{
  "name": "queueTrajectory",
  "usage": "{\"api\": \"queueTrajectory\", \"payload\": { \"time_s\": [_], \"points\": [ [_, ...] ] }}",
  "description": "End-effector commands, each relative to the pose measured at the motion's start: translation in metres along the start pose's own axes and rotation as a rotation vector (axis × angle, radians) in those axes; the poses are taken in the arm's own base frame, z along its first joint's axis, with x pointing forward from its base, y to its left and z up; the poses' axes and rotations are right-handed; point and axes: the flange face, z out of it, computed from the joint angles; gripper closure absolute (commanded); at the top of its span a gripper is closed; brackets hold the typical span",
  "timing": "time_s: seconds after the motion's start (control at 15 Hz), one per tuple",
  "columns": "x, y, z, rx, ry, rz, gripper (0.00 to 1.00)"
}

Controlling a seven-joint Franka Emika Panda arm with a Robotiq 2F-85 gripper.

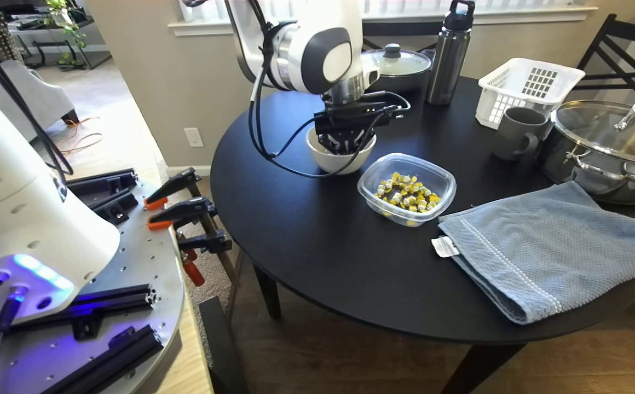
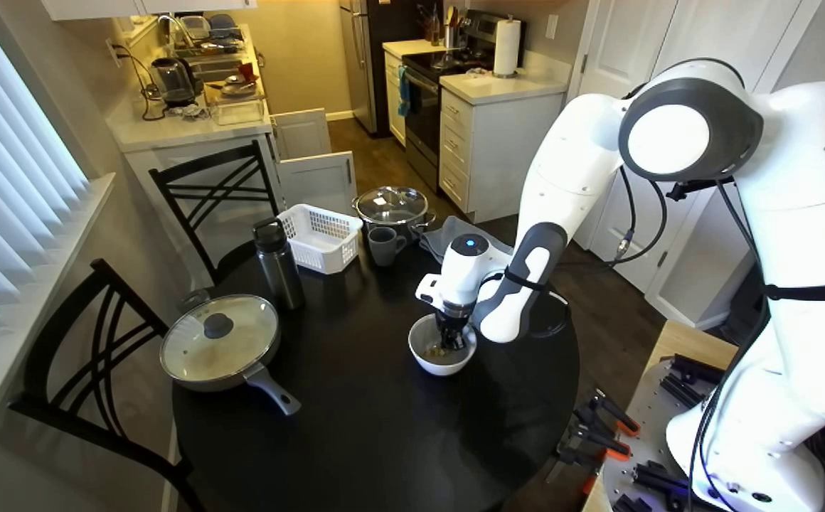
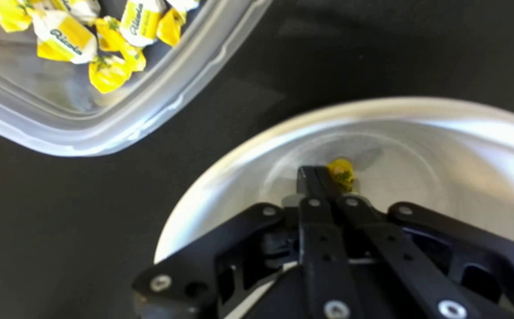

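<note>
Where the black round table (image 1: 295, 230) carries the clear plastic tub (image 1: 431, 174), the white round bowl (image 3: 405, 164) sits just beside it. Black two-finger claw (image 3: 317, 175) inside the bowl, clenched, nothing visibly gripped. Yellow-wrapped candy (image 3: 341, 173) in bowl: immediately right of claw in wrist view, contact unclear, long axis hidden.

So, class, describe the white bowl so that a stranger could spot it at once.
Find the round black table. On it, the gripper points down into the white bowl. Unlike the clear, squarish container beside it, which holds many wrapped candies, this bowl is opaque and round.
</note>
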Motion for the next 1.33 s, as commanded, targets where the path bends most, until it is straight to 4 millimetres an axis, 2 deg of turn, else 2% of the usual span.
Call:
{"api": "queueTrajectory", "payload": {
  "time_s": [0.0, 0.33, 0.73, 1.07, 1.27],
  "points": [
    [-0.003, -0.006, -0.012, -0.006, 0.029, 0.011, 1.0],
    [0.008, -0.001, -0.023, -0.022, 0.067, 0.013, 1.0],
    [0.026, 0.006, -0.047, -0.046, 0.139, 0.02, 1.0],
    [0.026, 0.012, -0.059, -0.051, 0.135, 0.017, 1.0],
    [0.02, 0.02, -0.076, -0.039, 0.111, 0.015, 1.0]
  ]
}}
